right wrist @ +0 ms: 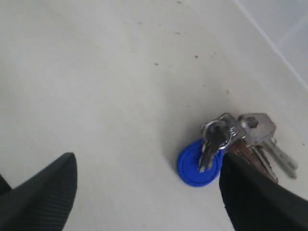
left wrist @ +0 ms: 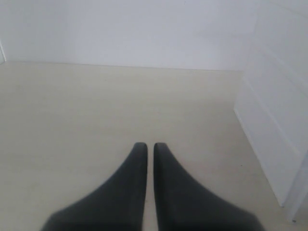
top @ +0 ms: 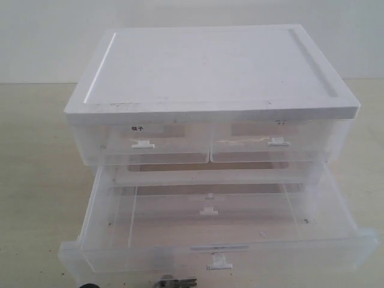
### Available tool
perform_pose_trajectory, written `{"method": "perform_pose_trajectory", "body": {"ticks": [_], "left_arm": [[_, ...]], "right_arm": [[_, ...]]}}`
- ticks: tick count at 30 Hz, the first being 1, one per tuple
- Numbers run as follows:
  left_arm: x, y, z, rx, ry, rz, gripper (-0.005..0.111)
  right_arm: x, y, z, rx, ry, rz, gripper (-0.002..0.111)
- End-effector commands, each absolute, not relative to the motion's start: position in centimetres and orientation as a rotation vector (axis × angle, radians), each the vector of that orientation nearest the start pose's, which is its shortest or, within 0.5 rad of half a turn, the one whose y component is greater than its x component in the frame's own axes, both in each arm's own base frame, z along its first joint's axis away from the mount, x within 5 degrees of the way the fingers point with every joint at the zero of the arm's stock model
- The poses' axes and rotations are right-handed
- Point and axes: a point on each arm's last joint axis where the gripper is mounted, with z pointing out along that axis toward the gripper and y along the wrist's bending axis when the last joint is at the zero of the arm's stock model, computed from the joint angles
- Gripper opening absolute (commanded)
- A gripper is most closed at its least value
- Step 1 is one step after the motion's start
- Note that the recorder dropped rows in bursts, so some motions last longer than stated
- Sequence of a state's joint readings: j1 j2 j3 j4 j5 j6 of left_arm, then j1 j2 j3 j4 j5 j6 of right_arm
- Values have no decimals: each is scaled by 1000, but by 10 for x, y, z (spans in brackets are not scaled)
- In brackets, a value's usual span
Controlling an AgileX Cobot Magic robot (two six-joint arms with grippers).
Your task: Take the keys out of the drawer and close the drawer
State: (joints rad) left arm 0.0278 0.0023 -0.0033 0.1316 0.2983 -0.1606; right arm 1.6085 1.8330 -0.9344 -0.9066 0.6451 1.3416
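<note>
The keys (right wrist: 239, 137) lie flat on the pale counter (top: 36, 180), out of the drawer (top: 150, 255), their round blue fob (right wrist: 192, 171) resting on the surface beside the metal blades. In the exterior view they (top: 177, 281) sit just in front of the drawer's front panel, on the side far from the counter's back edge. The drawer stands wide open, its white tab handle (top: 219, 263) facing the keys. Above it, the two half-width drawers (top: 144, 147) of the white-topped storage unit (top: 210, 66) are shut. The right gripper (right wrist: 149, 161) hovers over the keys with its jaws spread wide, gripping nothing; one finger is close beside the keys. The left gripper (left wrist: 149, 144) hangs above bare counter to the side of the unit, fingers pressed nearly together and empty
</note>
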Motion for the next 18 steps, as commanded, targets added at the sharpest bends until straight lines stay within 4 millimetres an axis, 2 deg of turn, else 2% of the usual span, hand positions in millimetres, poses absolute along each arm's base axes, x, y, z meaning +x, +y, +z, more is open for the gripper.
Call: {"method": "perform_pose_trajectory", "body": {"ticks": [1, 5, 7, 8, 11, 15, 18], "left_arm": [[54, 5, 186, -86, 1779, 27, 5], [54, 5, 186, -86, 1779, 27, 5], [54, 5, 186, -86, 1779, 27, 5], [54, 5, 186, -86, 1779, 27, 5], [54, 5, 186, -86, 1779, 27, 5], [54, 5, 186, -86, 1779, 27, 5], [54, 5, 186, -86, 1779, 27, 5]], "right_arm": [[41, 323, 165, -1122, 2209, -56, 73], [41, 317, 182, -1091, 2211, -37, 70], [37, 316, 189, -1084, 2227, 6, 57], [34, 316, 191, -1088, 2236, 30, 47], [20, 312, 197, -1182, 2190, 13, 0], [26, 294, 191, -1106, 2176, -190, 0], [35, 287, 187, -1044, 2142, -229, 0]]}}
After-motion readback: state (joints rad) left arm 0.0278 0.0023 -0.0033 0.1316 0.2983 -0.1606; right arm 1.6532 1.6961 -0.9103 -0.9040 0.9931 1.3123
